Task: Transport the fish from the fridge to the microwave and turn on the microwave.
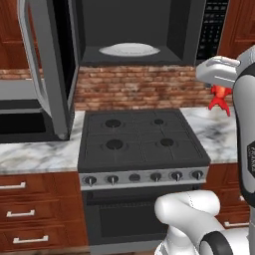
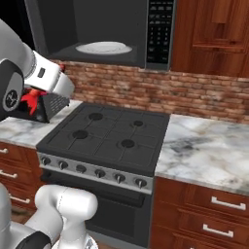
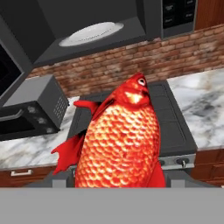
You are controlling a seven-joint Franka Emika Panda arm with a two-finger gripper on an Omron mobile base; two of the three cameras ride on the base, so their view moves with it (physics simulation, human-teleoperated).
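Observation:
The red-orange fish [image 3: 120, 140] looms large in the hand view, head up, with the fingers showing on either side of it at the bottom. In the left base view the fish [image 1: 218, 98] hangs tail down under my white hand, with the gripper [image 1: 217, 88] shut on it, to the right of and below the microwave opening. A red piece of the fish [image 2: 31, 100] peeks from under the forearm. The microwave [image 1: 132, 22] stands open above the stove, its door [image 1: 46, 64] swung out to the left. Its white plate [image 1: 129, 50] [image 3: 91, 33] lies bare inside. The button panel [image 2: 159, 29] is on its right side. The fridge is out of view.
A black stove [image 1: 142, 137] with several burners sits directly below the microwave. A smaller black countertop oven [image 3: 31, 109] [image 2: 46, 107] stands on the marble counter [image 2: 204, 146] to the left. Brick backsplash [image 1: 139, 87] and wooden cabinets [image 2: 214, 34] lie behind.

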